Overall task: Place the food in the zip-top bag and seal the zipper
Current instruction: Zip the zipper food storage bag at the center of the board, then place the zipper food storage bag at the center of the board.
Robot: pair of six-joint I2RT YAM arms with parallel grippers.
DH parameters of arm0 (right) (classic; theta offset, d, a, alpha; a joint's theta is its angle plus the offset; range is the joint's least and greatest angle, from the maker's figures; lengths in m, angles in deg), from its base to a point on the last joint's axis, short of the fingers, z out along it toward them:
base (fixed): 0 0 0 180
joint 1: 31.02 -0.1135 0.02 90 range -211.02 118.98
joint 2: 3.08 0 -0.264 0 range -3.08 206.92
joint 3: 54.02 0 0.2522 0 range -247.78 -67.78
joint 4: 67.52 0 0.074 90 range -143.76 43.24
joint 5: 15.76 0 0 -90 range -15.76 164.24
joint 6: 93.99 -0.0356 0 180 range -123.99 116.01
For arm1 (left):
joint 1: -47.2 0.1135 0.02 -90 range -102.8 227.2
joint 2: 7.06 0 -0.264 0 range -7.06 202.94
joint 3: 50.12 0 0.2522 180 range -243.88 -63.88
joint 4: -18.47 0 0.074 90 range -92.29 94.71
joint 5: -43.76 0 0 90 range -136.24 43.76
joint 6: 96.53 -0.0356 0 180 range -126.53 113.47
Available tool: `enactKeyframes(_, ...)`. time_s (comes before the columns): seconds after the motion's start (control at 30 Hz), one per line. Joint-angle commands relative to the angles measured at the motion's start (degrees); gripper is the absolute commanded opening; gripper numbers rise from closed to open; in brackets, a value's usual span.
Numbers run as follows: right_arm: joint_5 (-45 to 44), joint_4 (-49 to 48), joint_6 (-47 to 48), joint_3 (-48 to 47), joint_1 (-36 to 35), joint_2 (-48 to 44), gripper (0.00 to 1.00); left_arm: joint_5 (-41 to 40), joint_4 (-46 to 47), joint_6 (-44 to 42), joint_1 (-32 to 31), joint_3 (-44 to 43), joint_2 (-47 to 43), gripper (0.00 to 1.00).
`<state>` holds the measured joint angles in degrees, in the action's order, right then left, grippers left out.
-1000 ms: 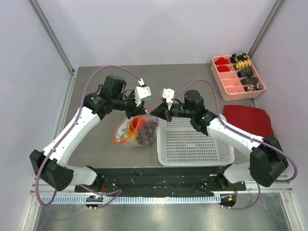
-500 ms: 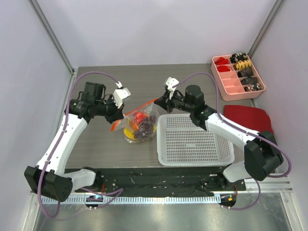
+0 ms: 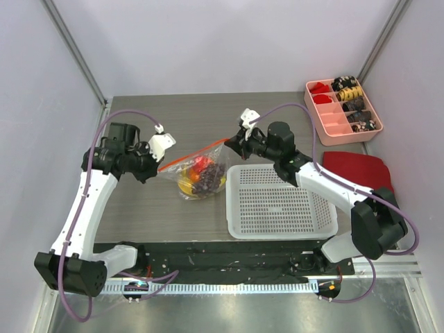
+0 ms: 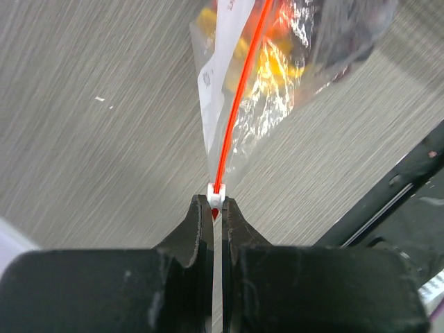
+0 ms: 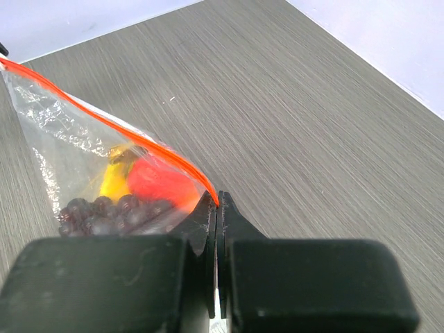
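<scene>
There are two arms, the left arm and the right arm, on one desk. There are two tools, the left tool and the right tool. One zip-top bag has one zipper with one slider tab. Showing through the bag are one banana bunch, one grape cluster and one red-orange fruit. There are also one white basket, one pink tray and one red cloth.

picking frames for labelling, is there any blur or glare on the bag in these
Left wrist view: white glare on the zip-top bag washes out its crinkles, the table looks smeared, the zipper reads clearly. Right wrist view: bag, food and table grain are crisp; only the dark right claw up close is soft. Top external view: even light, no glare on the bag.
</scene>
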<state>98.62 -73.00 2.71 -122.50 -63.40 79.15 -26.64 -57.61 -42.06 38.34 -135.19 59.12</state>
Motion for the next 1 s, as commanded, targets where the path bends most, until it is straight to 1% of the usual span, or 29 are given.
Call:
enactKeyframes(0.0,-4.9,-5.5,0.2,-3.3,1.6,-0.1,0.01,-9.3,-5.8,-4.6,1.1,1.1,-3.6,0.00)
enactKeyframes(0.1,-3.3,-5.6,-0.1,-3.5,1.5,0.1,0.01,-9.6,-5.7,-5.3,1.1,1.5,-4.2,0.00)
enactKeyframes(0.13,-2.5,-5.7,-0.5,-3.6,1.6,0.2,0.01,-8.5,-5.4,-4.3,1.1,0.2,-4.0,0.02)
enactKeyframes(0.17,-1.4,-5.7,-0.8,-3.7,1.5,0.2,0.01,-7.3,-5.7,-3.6,1.1,-0.8,-3.2,0.07)
enactKeyframes(0.2,-0.9,-5.8,-1.2,-3.6,1.5,0.6,0.01,-3.5,-5.7,-3.0,1.1,-2.0,-2.8,0.15)
enactKeyframes(0.23,-0.1,-5.6,-1.3,-3.7,1.6,0.6,0.01,-1.2,-5.4,-1.5,1.1,-4.3,-2.2,0.33)
enactKeyframes(0.27,1.3,-5.5,-1.6,-3.7,1.5,0.8,0.01,1.1,-5.1,-1.2,1.1,-5.4,-1.2,0.42)
enactKeyframes(0.3,1.7,-5.5,-1.9,-3.7,1.5,0.8,0.01,5.7,-4.7,0.4,1.1,-6.9,-0.5,0.53)
enactKeyframes(0.37,2.3,-5.1,-2.2,-3.6,1.3,0.8,0.01,8.3,-1.0,1.9,0.4,-7.7,0.4,0.58)
enactKeyframes(0.43,2.9,-4.9,-2.0,-3.4,1.0,0.6,0.01,9.2,1.4,4.1,-0.6,-8.6,2.4,0.61)
enactKeyframes(0.63,3.2,-4.1,-1.2,-3.2,0.7,0.2,0.01,12.7,5.8,8.8,-5.3,-12.6,9.7,0.63)
enactKeyframes(0.67,3.3,-4.1,-1.2,-3.2,0.5,0.2,0.01,11.6,6.6,9.8,-6.3,-12.7,10.3,0.64)
enactKeyframes(0.7,3.2,-4.1,-1.2,-3.3,0.5,0.3,0.01,10.4,8.6,10.0,-9.2,-12.5,11.0,0.64)
enactKeyframes(0.77,3.5,-4.3,-1.2,-3.3,0.5,0.6,0.01,6.5,10.5,9.9,-12.2,-12.2,12.7,0.64)
enactKeyframes(0.8,3.4,-4.4,-1.2,-3.3,0.6,0.6,0.01,6.2,12.3,10.0,-13.7,-11.7,13.2,0.64)
enactKeyframes(0.87,3.6,-4.6,-1.2,-3.3,0.5,0.4,0.01,4.6,13.5,10.4,-14.3,-11.5,15.2,0.63)
enactKeyframes(0.93,3.7,-4.7,-1.3,-2.9,0.5,0.2,0.01,3.9,13.7,10.7,-14.4,-12.2,17.7,0.58)
enactKeyframes(0.97,3.9,-4.7,-1.3,-2.8,0.5,-0.1,0.01,3.6,13.6,10.7,-14.4,-12.7,18.5,0.53)
